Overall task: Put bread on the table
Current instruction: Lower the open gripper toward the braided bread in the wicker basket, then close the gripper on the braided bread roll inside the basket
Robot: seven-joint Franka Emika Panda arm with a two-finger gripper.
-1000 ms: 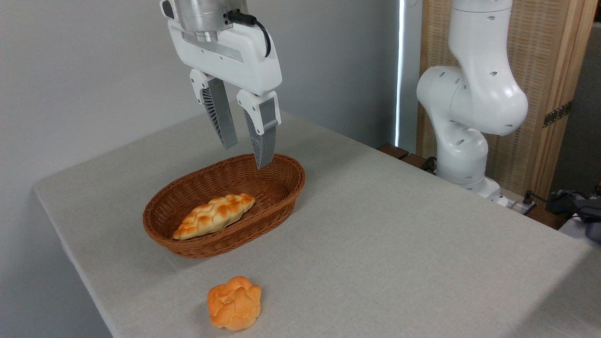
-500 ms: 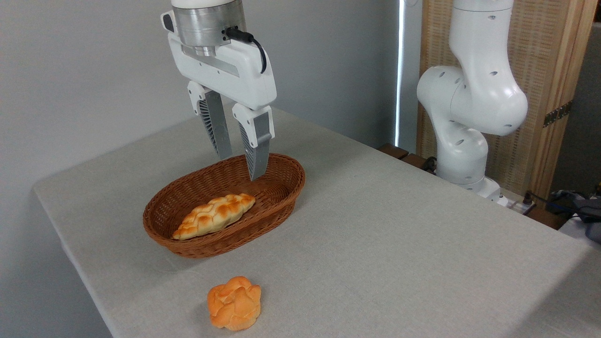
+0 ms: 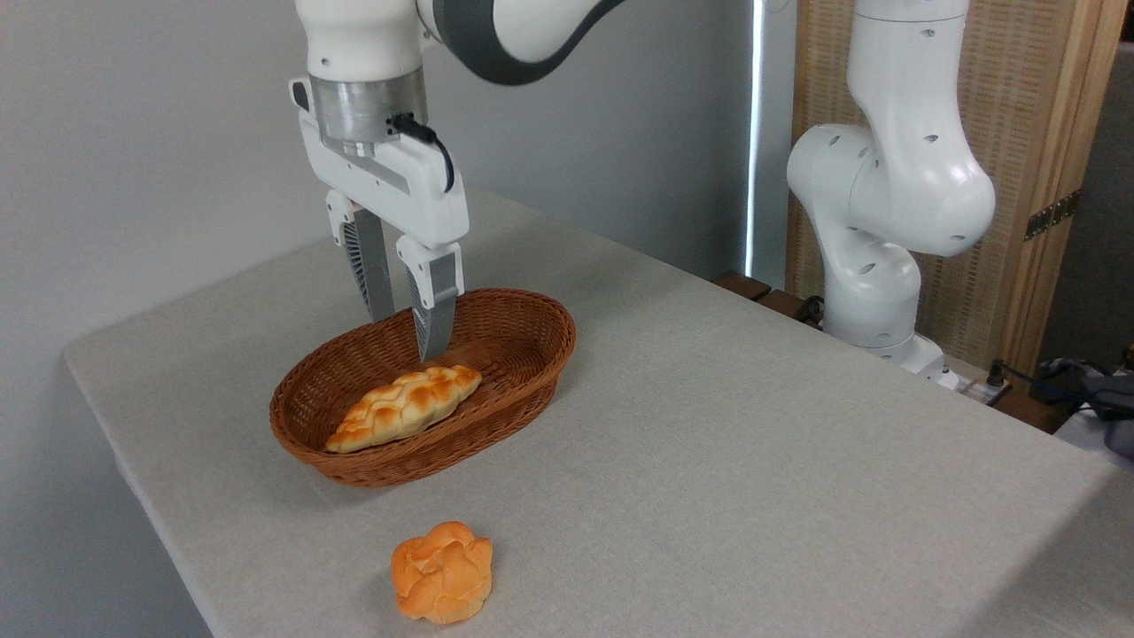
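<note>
Orange and knotted, a small bun sits nearest on the table, apart from the job. Behind it the bread lies in the wicker basket, its long axis running from near-left up to far-right. The gripper hangs well above the loaf, jaws fully open and empty, so it likely needs to go down to the loaf. The fingertips do not touch the crust.

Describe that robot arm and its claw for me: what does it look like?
The arm is glossy white, built of rounded segments with small dark holes, plus a dark grey band near the top. A silver metal cylinder joins it to a white, boxy gripper with two tapering grey ribbed fingers. A black cable loops along its side.
</note>
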